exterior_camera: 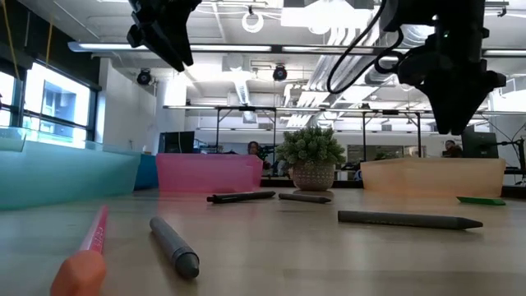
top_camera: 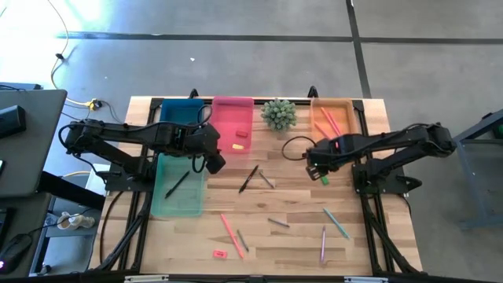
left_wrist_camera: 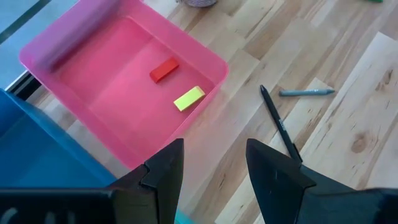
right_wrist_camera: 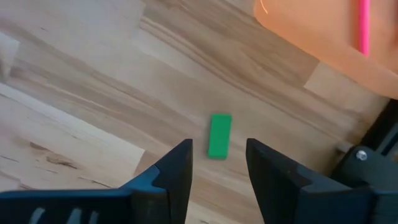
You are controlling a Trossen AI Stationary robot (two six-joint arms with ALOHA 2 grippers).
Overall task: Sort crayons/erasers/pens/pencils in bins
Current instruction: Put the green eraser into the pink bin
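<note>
My left gripper (top_camera: 215,164) (left_wrist_camera: 213,149) is open and empty, high above the table between the pale teal bin (top_camera: 161,206) and the pink bin (top_camera: 222,130). My right gripper (top_camera: 316,170) (right_wrist_camera: 217,147) is open above a green eraser (right_wrist_camera: 219,135) (top_camera: 324,179), which lies flat on the table near the orange bin (top_camera: 316,126); its fingers touch nothing. The pink bin holds a red eraser (left_wrist_camera: 164,69) and a yellow eraser (left_wrist_camera: 188,98). The teal bin holds a dark pen (top_camera: 178,185). The orange bin holds pink pencils (top_camera: 330,120). The blue bin (top_camera: 180,110) is at the far left.
A potted plant (top_camera: 278,113) stands between the pink and orange bins. Loose on the table lie a dark pen (top_camera: 248,178), a grey crayon (top_camera: 267,180), a pink pencil (top_camera: 231,227), a red eraser (top_camera: 219,253), a green pencil (top_camera: 336,223) and a purple pencil (top_camera: 322,244).
</note>
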